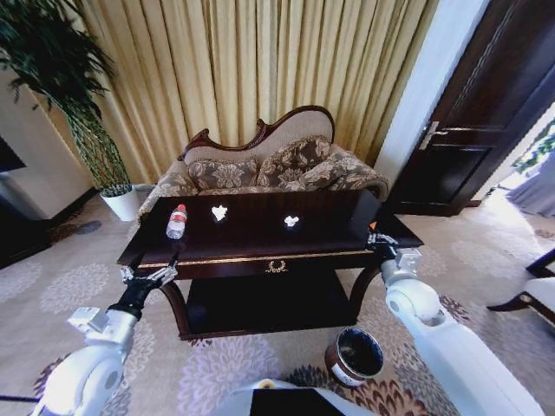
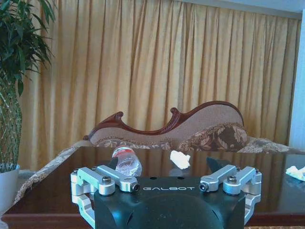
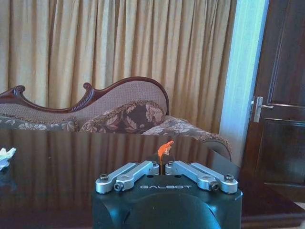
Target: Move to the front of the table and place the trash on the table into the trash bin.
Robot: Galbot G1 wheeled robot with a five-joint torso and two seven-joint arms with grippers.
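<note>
Trash bin (image 1: 355, 355) stands on floor, front right of table (image 1: 269, 257). Right gripper (image 3: 163, 164) pinches orange scrap (image 3: 165, 147) (grasp step); left gripper (image 2: 167, 179) open. Next: carry scrap over bin

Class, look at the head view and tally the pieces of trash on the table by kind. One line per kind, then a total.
Paper wads: 2
Bottle: 1
Orange piece: 0
Total: 3
</note>
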